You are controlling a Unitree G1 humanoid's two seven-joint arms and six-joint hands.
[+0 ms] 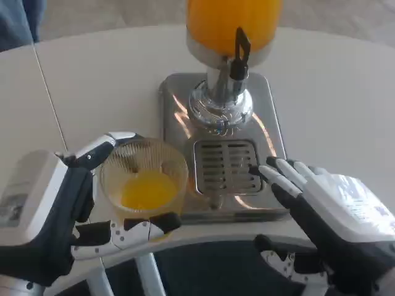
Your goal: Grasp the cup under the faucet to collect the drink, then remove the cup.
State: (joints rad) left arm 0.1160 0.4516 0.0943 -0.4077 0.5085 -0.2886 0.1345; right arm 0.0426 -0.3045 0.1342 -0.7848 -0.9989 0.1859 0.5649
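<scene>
White tabletop filled the scene, with a steel dispenser base standing at its middle and the orange drink tank rising above it. A black tap lever projected from the chrome faucet, below which lay the slotted drip grate.

The cup, clear and ribbed, stood to the left of the grate, beside the base and no longer under the faucet. It held a shallow pool of orange drink at its bottom. The left hand grasped it, with fingers wrapped round the far rim side and others curled under the near wall. The right hand rested released at the front right corner of the base, its fingers spread toward the grate and holding nothing.

Judged from this layout, the removal step was under way. To complete it well, the cup should have been kept upright, since tilting would slop the liquid toward the rim. The grip should have stayed moderate: a thin plastic wall of this kind probably deforms under pressure. Travel should have been level and slow, away from the base edge, then down onto bare tabletop before release. The right hand should have remained off the lever.
</scene>
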